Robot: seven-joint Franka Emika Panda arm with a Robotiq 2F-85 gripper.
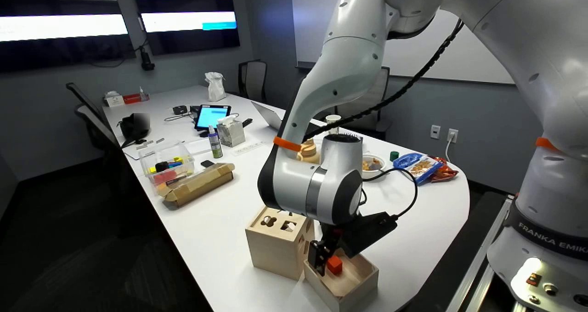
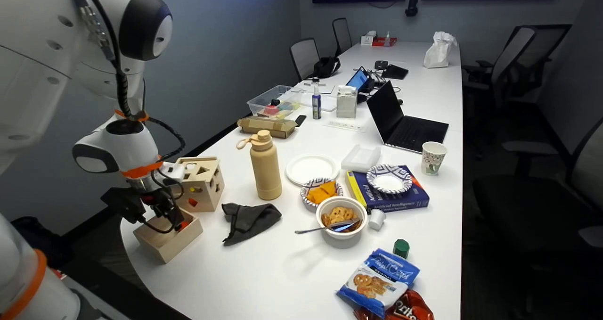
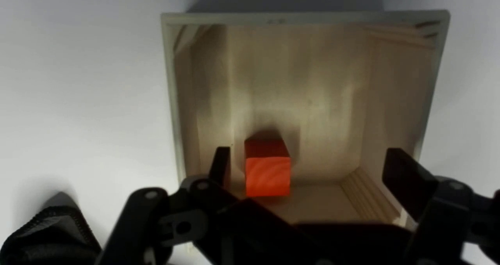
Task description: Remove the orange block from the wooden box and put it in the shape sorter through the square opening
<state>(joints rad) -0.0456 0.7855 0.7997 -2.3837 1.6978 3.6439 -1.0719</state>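
Grey-walled meeting room (image 1: 193,68). Long white table (image 1: 220,238) under gripper (image 3: 310,155); lit wall screens (image 1: 188,22) well beyond it from where I stand. Shape sorter (image 1: 273,252) just beside gripper, holes in top and sides. Wooden box (image 2: 183,241) directly below gripper. Folded black fabric (image 2: 249,221) near gripper. Fingers (image 3: 406,175) spread wide; depth against box rim, can't tell. Orange block (image 3: 268,175) on box floor, between fingers in wrist view, nearer one, gap showing both sides.

A patterned dish (image 2: 389,183) sits on a blue book (image 2: 390,202) (open laptop (image 2: 417,131) nearby).
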